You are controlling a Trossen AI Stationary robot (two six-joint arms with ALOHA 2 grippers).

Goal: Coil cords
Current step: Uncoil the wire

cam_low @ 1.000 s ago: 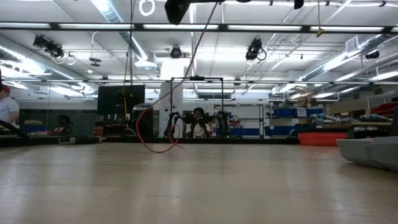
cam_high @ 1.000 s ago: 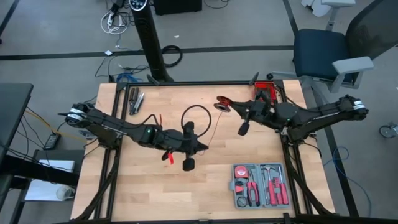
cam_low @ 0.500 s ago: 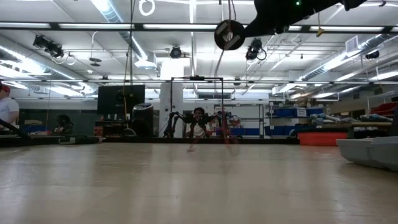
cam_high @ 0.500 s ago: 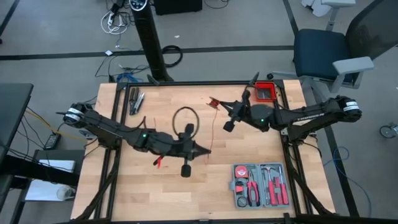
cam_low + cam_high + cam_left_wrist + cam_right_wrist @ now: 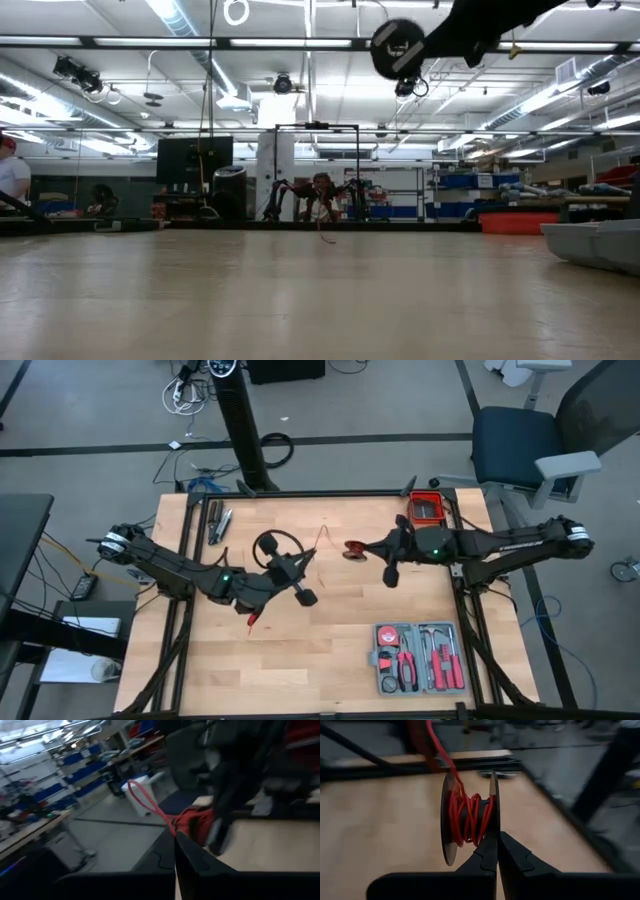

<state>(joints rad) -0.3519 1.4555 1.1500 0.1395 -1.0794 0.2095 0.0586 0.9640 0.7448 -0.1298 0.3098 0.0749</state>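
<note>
The cord is a thin bright red strand, partly wound on a small black spool (image 5: 355, 550) (image 5: 469, 817) (image 5: 397, 47). My right gripper (image 5: 368, 548) (image 5: 496, 840) is shut on that spool and holds it high over the table's far middle. From the spool the free strand (image 5: 320, 532) runs left to my left gripper (image 5: 303, 560) (image 5: 176, 836), which is shut on it above the table's middle. A short piece of red cord (image 5: 322, 235) shows low over the table in the low view. My left gripper pinches the red cord (image 5: 170, 826) between its shut fingertips, with the fingers about level. The strand leaves the tips and bends over in a narrow loop (image 5: 132, 785), clear of the table. My right gripper pinches one flange of the spool at its rim (image 5: 492, 815) between its two fingers. The fingers come about level from the table's right. The spool is lifted clear, standing on edge, with several turns of cord (image 5: 470, 815) around its hub.
A grey tool case (image 5: 418, 657) (image 5: 600, 245) with red-handled tools lies at the near right. A red bin (image 5: 425, 510) sits at the far right corner and pliers (image 5: 218, 520) at the far left. Bare wood lies below both grippers.
My left gripper has moved toward the far left and risen a little, turning its wrist as it went. It stays shut on the cord. My right gripper has come down with the spool. The slack cord that hung to the table still hangs low.
</note>
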